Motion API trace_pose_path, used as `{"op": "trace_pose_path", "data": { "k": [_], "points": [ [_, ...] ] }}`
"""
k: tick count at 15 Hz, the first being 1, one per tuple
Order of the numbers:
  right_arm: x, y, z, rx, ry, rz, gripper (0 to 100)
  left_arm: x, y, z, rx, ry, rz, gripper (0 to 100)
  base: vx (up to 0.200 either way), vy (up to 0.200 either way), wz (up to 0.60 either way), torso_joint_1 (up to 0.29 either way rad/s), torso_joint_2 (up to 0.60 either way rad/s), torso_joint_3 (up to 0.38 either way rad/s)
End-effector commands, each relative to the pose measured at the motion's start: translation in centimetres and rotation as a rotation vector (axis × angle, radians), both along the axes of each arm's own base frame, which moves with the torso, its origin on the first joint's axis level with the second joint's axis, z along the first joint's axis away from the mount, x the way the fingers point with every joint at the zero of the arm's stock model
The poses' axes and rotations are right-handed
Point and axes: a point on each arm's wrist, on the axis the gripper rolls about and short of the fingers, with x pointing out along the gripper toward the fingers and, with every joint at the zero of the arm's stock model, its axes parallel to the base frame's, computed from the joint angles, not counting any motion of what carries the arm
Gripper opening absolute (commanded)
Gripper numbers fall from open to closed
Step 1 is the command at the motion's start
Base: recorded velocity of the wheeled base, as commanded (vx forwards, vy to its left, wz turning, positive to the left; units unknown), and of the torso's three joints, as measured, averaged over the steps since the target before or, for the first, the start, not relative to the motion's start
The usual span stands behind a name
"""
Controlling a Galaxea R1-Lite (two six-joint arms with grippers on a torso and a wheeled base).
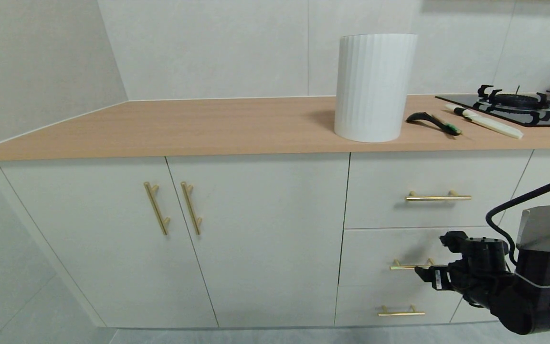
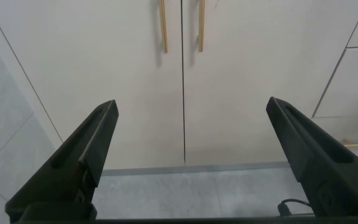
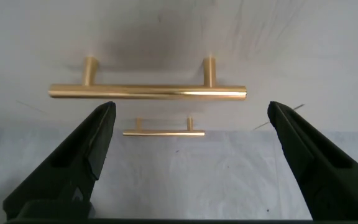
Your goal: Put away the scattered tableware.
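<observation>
- Counter (image 1: 184, 126) runs across the upper half of the head view; white ribbed container (image 1: 375, 88) stands upright on it, at about 1 o'clock from the picture's centre.
- Black utensil (image 1: 435, 123) lies flat on the counter just beside the container, at its 4 o'clock.
- Knife (image 1: 487, 123) with a pale blade lies at 3 o'clock of the utensil, its handle end over the edge of the hob (image 1: 513, 101).
- Right gripper (image 1: 428, 277) sits low at 5 o'clock, in front of the drawer stack, fingers spread wide and holding nothing.
- Middle drawer handle (image 3: 148, 92) lies crosswise just ahead of its fingertips; whether they touch, I cannot tell. Bottom drawer handle (image 3: 163, 132) is farther off.
- Left gripper (image 2: 191, 112) is also spread wide and holds nothing, facing the double cabinet doors (image 2: 241, 93) near the floor.
</observation>
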Motion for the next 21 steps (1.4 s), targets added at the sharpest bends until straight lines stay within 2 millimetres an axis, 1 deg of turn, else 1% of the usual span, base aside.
{"op": "trace_pose_path", "data": {
  "k": [1,5,9,14,19,20,21],
  "points": [
    [0.5,0.1,-0.6,-0.001,-0.006,-0.003,100,0.0,0.0,0.0,0.000,0.000,-0.001,100,0.000,0.000,0.00,0.000,0.00,0.000],
    [1.4,0.3,-0.7,0.018,-0.049,-0.027,100,0.0,0.0,0.0,0.000,0.000,0.001,100,0.000,0.000,0.00,0.000,0.00,0.000],
    [2.0,0.3,-1.9,0.003,-0.037,-0.043,100,0.0,0.0,0.0,0.000,0.000,-0.001,100,0.000,0.000,0.00,0.000,0.00,0.000],
    [1.4,0.2,-2.4,-0.029,0.012,-0.027,100,0.0,0.0,0.0,0.000,0.000,-0.001,100,0.000,0.000,0.00,0.000,0.00,0.000],
    [1.0,0.2,-2.5,-0.043,0.043,-0.019,100,0.0,0.0,0.0,0.000,0.000,-0.001,100,0.000,0.000,0.00,0.000,0.00,0.000],
    [0.5,0.1,-2.1,-0.043,0.052,-0.019,100,0.0,0.0,0.0,0.000,0.000,-0.001,100,0.000,0.000,0.00,0.000,0.00,0.000],
    [-0.1,0.1,-0.9,-0.045,0.058,-0.018,100,0.0,0.0,0.0,0.000,0.000,-0.001,100,0.000,0.000,0.00,0.000,0.00,0.000]
  ]
}}
